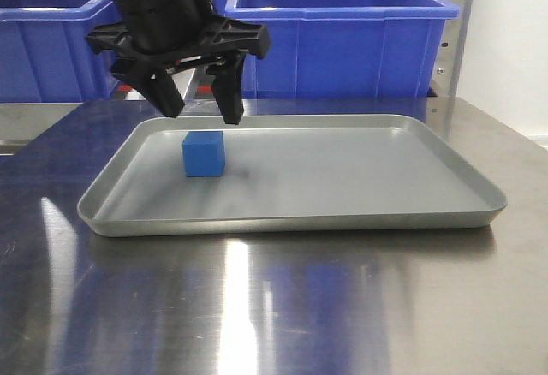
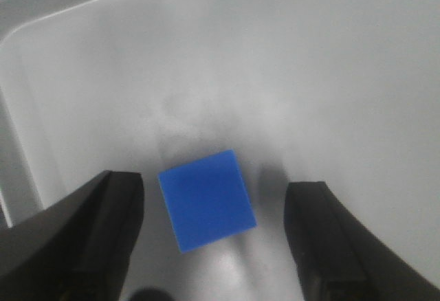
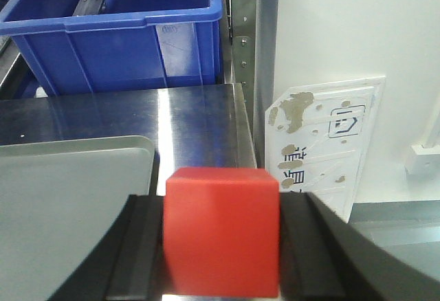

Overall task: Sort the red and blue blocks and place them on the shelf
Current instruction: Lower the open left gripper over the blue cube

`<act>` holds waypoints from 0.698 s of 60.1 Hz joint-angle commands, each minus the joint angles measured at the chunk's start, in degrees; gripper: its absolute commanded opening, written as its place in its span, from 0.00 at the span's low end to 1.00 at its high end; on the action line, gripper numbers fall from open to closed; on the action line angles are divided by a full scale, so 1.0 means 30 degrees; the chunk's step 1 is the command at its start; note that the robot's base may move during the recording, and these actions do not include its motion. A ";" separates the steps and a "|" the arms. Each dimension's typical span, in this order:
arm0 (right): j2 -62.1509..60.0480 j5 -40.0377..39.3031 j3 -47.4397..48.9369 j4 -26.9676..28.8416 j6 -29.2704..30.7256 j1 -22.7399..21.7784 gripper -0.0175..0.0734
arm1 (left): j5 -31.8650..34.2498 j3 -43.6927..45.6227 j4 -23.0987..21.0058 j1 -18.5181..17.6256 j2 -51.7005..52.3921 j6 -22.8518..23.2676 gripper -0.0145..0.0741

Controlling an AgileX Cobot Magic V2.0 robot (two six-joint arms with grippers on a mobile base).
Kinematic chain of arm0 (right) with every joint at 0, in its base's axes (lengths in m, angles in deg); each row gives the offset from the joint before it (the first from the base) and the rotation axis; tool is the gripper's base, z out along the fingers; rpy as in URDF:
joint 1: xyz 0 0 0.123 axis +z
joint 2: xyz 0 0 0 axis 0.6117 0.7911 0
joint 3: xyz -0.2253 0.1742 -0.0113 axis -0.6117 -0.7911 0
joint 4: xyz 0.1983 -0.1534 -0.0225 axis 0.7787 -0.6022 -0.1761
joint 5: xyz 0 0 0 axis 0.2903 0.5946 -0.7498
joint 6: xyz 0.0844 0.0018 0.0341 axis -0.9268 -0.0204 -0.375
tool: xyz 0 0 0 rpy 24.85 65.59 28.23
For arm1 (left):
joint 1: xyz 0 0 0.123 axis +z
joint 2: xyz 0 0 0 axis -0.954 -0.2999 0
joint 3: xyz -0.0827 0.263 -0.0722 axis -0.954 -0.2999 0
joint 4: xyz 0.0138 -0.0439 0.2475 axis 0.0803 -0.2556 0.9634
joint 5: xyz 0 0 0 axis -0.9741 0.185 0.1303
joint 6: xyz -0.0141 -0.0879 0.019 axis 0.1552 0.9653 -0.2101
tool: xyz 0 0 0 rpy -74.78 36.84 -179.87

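- A small matte red cube (image 3: 221,229) fills the near foreground of the right wrist view. The right jaws are closed on it, with black pads (image 3: 141,246) pressed against two opposite sides. Its lower edge is only just inside the frame, so what lies straight beneath it cannot be told.
- The shiny steel desk (image 1: 342,306) shows only smeared blue and white reflections across its front.
- A shallow grey metal tray (image 1: 291,221) lies flat on the desk. The right wrist view catches just one rounded corner of it (image 3: 69,177).
- A small matte blue cube (image 1: 204,153) sits on the tray floor in the left part, closer to the back rim than the front.
- The left jaws hang over that cube, spread wider than it is, with their tips above its top and not touching it. In the left wrist view the cube (image 2: 206,199) lies between two black fingers (image 2: 103,232), apart from both. The arm above is cut off at the top of the front view.
- Two large blue plastic bins (image 1: 342,32) stand side by side behind the tray, hiding what is behind them. A small moulded mark on one wall is too small to read.
- A perforated steel upright (image 3: 242,40) rises just beside the right-hand bin.
- Farthest off, a white placard (image 3: 323,143) leans at the white wall, peeled and stained brown. It carries a house-shaped symbol and a few characters too broken to read.
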 commanded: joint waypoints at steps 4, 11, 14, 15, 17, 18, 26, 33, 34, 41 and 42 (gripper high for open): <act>0.0012 -0.1779 0.0497 -0.0187 0.0046 -0.0129 0.26 | 0.0540 0.0732 0.0182 -0.0153 0.0801 0.0537 0.72; 0.0012 -0.1779 0.0497 -0.0187 0.0046 -0.0129 0.26 | 0.0540 0.0732 0.0463 -0.0153 0.0635 0.0901 0.72; 0.0012 -0.1779 0.0497 -0.0187 0.0046 -0.0129 0.26 | 0.0540 0.0732 0.0620 -0.0153 0.0589 0.1453 0.72; 0.0012 -0.1779 0.0497 -0.0187 0.0046 -0.0129 0.26 | 0.0503 0.0732 0.0620 -0.0153 0.0555 0.1542 0.72; 0.0012 -0.1779 0.0497 -0.0187 0.0046 -0.0129 0.26 | 0.0507 0.0732 0.0654 -0.0153 0.0471 0.1668 0.72; 0.0012 -0.1779 0.0497 -0.0187 0.0046 -0.0129 0.26 | 0.0507 0.0732 0.0654 -0.0153 0.0474 0.1754 0.72; 0.0012 -0.1779 0.0497 -0.0187 0.0046 -0.0129 0.26 | 0.0656 0.0732 0.0654 -0.0153 0.0303 0.2291 0.72; 0.0012 -0.1779 0.0497 -0.0187 0.0046 -0.0129 0.26 | 0.0811 0.0732 0.0654 -0.0153 0.0165 0.2544 0.72; 0.0012 -0.1779 0.0497 -0.0187 0.0046 -0.0129 0.26 | 0.0811 0.0732 0.0654 -0.0153 0.0149 0.2544 0.72; 0.0012 -0.1779 0.0497 -0.0187 0.0046 -0.0129 0.26 | 0.0846 0.0732 0.0654 -0.0153 -0.0077 0.2772 0.72; 0.0012 -0.1779 0.0497 -0.0187 0.0046 -0.0129 0.26 | 0.0846 0.0732 0.0654 -0.0153 -0.0095 0.2893 0.72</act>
